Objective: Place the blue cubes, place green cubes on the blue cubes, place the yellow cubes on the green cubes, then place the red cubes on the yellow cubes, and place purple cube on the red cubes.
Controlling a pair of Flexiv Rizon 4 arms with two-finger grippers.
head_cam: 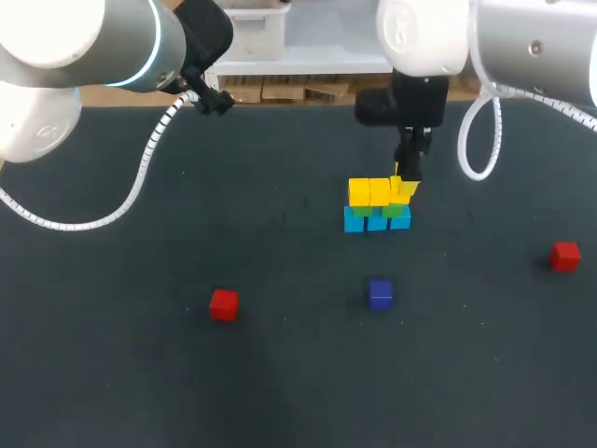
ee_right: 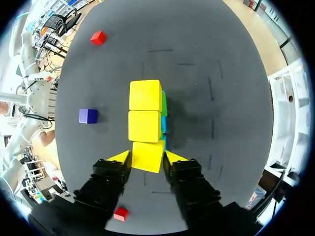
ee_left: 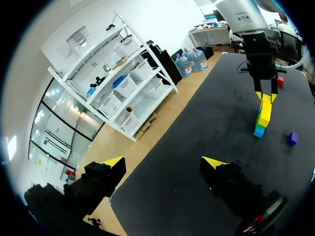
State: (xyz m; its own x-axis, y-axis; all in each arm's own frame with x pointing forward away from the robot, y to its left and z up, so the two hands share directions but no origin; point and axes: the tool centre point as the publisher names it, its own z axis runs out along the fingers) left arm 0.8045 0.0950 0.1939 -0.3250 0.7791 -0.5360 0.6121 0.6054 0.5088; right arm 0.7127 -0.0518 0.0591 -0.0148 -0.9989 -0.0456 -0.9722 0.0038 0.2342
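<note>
Fig.: R pincer [ee_right: 147, 158] is gripping the 3rd yellow cube [head_cam: 405, 189], askew, at the right end of the stack [head_cam: 368, 207], over the green row [ee_right: 164, 104]. Risk: if released crooked, it's likely sliding off or nudging neighbours. L pincer [ee_left: 162, 164] is hanging open, empty, well apart.

Found open passage across table [head_cam: 112, 373] left of and before block stack [head_cam: 367, 207]. Noted right gripper [ee_right: 147, 158] clamped on end yellow cube [head_cam: 406, 190], barring that end from above. Logged low obstacles, well apart: red cube [head_cam: 224, 304], purple cube [head_cam: 380, 294], second red cube [head_cam: 564, 255].
</note>
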